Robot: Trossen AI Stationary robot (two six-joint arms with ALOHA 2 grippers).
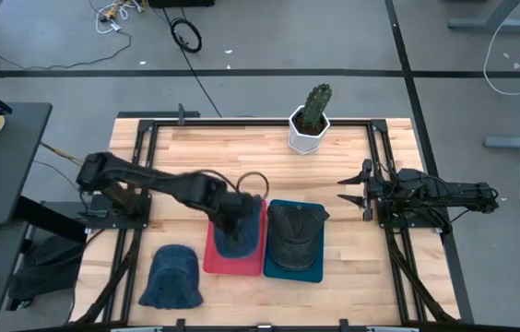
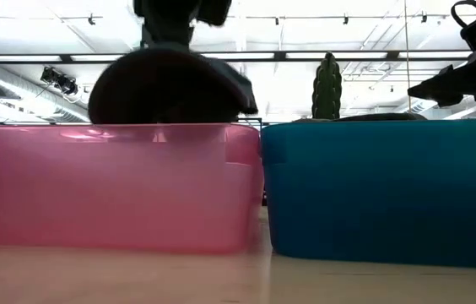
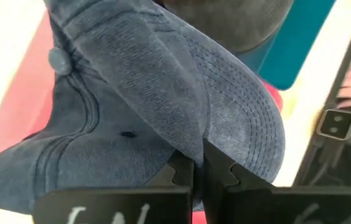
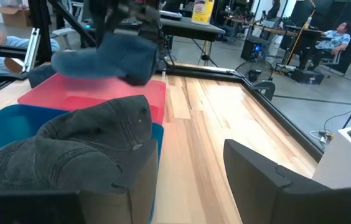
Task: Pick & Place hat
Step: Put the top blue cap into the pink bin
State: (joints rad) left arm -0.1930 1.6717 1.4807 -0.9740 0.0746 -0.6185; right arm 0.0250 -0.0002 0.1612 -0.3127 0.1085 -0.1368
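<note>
Denim-blue fabric shows below the middle of the high view: we see a blue hat (image 1: pixel 235 231) over the pink bin (image 1: pixel 232 260), held by the left gripper (image 1: pixel 242 214), whose arm reaches in from nine o'clock. Just beside the pink bin, at its three o'clock, sits the blue bin (image 1: pixel 294 267) with a dark grey hat (image 1: pixel 295 233) lying on it. A second blue hat (image 1: pixel 171 278) rests on the wooden tabletop (image 1: pixel 343 249) at about seven o'clock from the pink bin. A cactus in a white pot (image 1: pixel 312 120) stands at the twelve o'clock edge. The right gripper (image 1: pixel 352 190) waits near the three o'clock edge with its fingers apart.

From the low view we find the held hat (image 2: pixel 166 86) above the rim of the pink bin (image 2: pixel 111 186); whether it touches the rim we cannot tell. The blue bin (image 2: pixel 386 190) sits close beside it, and the cactus (image 2: pixel 327 87) rises behind.

Our left wrist view shows the dark fingers (image 3: pixel 182 174) pressed together on a fold of the blue hat (image 3: pixel 163 106), with pink bin beneath.

Through the right wrist view we see the grey hat (image 4: pixel 82 149) on the blue bin (image 4: pixel 1 121) close by, the pink bin (image 4: pixel 101 96) beyond it, and the blue hat (image 4: pixel 110 57) hanging above that. The right arm's own fingers (image 4: pixel 269 177) stand apart.
</note>
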